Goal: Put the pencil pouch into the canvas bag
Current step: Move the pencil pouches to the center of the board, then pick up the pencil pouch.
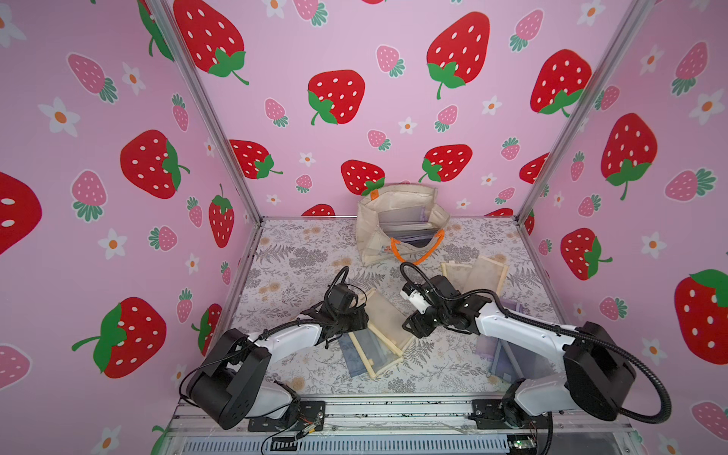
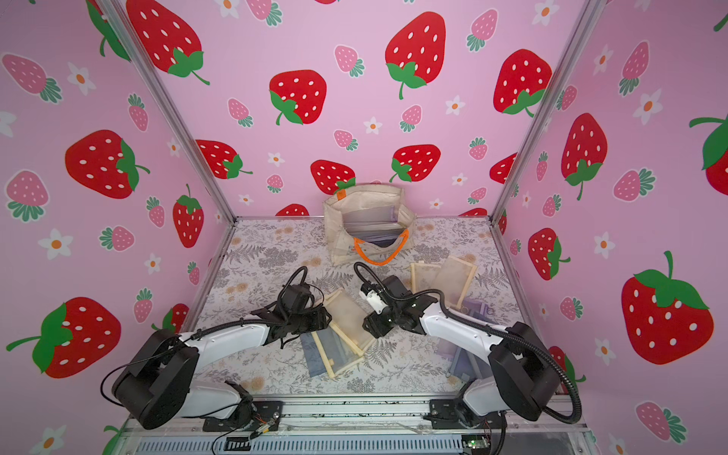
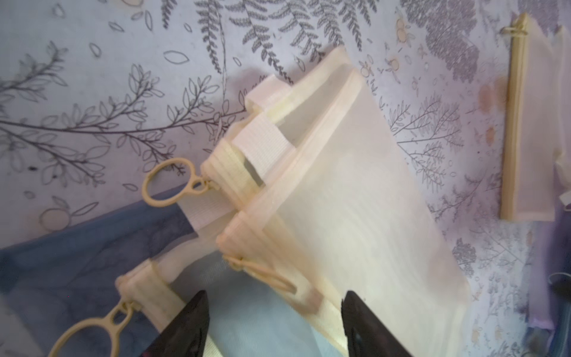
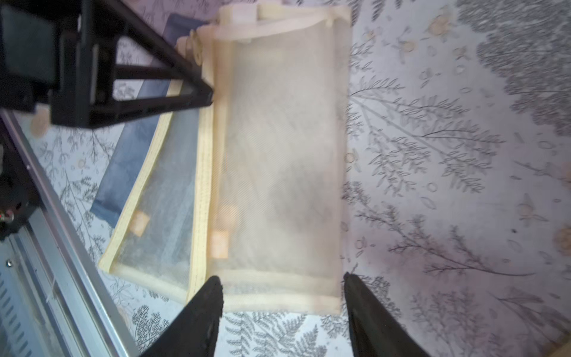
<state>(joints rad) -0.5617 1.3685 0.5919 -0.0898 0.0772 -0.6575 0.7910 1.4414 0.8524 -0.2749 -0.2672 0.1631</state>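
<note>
The canvas bag [image 1: 368, 236] [image 2: 338, 240], cream with an orange rope handle, stands open at the back of the table. A cream mesh pencil pouch [image 1: 388, 319] [image 2: 348, 315] [image 3: 355, 201] [image 4: 278, 154] lies flat between the two arms, on top of other pouches. My left gripper [image 1: 364, 315] [image 3: 275, 309] is open over its zipper-side edge; in the right wrist view one of its fingers [image 4: 204, 92] touches that edge. My right gripper [image 1: 409, 329] [image 4: 281, 284] is open, its two fingers on either side of the pouch's other short end. Neither gripper holds anything.
Under the cream pouch lie another mesh pouch [image 4: 160, 201] and a blue pouch [image 1: 350, 350] [image 4: 133, 154]. Two cream pouches [image 1: 472, 272] lie right of the bag, and lavender ones [image 1: 504, 354] sit under the right arm. Pouches [image 1: 402, 222] are inside the bag. Strawberry-print walls enclose three sides.
</note>
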